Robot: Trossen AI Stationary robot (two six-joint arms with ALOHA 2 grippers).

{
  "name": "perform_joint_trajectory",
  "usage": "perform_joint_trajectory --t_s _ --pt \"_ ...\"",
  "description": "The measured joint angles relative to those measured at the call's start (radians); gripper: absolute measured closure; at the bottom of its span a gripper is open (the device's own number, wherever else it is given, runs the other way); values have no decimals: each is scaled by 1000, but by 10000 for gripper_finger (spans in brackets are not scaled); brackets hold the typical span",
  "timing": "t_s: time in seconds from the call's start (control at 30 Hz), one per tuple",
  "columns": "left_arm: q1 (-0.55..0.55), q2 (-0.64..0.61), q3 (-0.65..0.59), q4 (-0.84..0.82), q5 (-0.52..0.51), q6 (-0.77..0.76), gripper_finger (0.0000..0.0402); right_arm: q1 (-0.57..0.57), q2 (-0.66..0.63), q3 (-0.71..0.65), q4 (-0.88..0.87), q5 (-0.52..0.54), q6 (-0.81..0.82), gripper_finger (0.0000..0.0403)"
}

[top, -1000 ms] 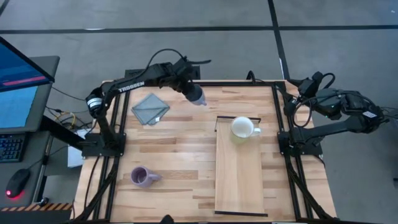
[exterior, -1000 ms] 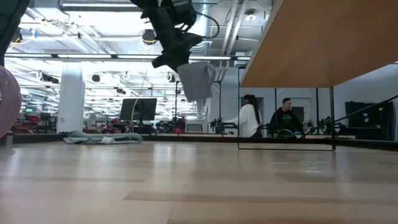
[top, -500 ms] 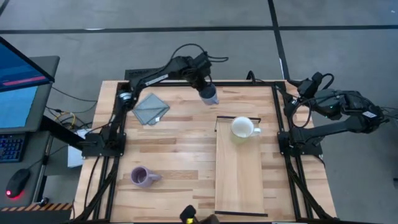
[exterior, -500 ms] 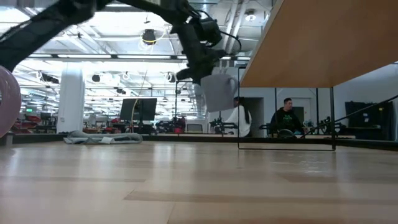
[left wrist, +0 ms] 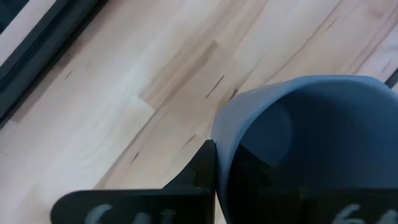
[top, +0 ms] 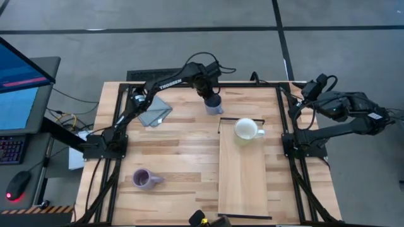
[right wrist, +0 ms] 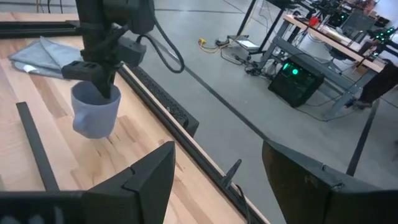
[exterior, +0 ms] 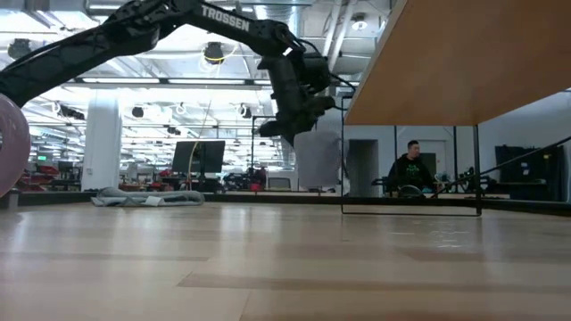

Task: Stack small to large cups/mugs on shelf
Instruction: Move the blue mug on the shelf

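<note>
Three mugs are in sight, and the shelf (top: 243,170) serves as the landmark. One, the slate blue mug (top: 213,104), hangs from the left gripper (top: 209,94), whose fingers are clamped shut on its rim; it is held above the tabletop (top: 183,157) just beyond the shelf's dark-framed far end and slightly to its left. In the low view this mug (exterior: 318,159) hangs upright, clear of the table surface, beside the thin dark frame (exterior: 343,152). The cream-white mug (top: 246,129) sits on the shelf's far end, close to the frame edge, leaving the rest of the plank bare toward the near end. The lavender mug (top: 146,180) lies well to the left of the shelf, near the table's near-left corner, with open wood between them. A grey cloth (top: 153,110) rests left of the held mug. The right gripper (right wrist: 217,174) waits off the table, past the shelf's right side, fingers spread wide and holding nothing.
</note>
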Motion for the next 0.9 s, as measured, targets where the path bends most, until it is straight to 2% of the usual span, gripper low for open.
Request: perform_joint_trajectory --t_s 0.47,0.63,0.9 --pt "-31 0 0 143 93 9 397 0 0 0 -15 0 10 138" --pt "-47 11 -8 145 22 4 397 0 0 0 -36 -3 33 138" --pt "-66 30 -11 139 8 21 397 0 0 0 -36 -7 44 138"
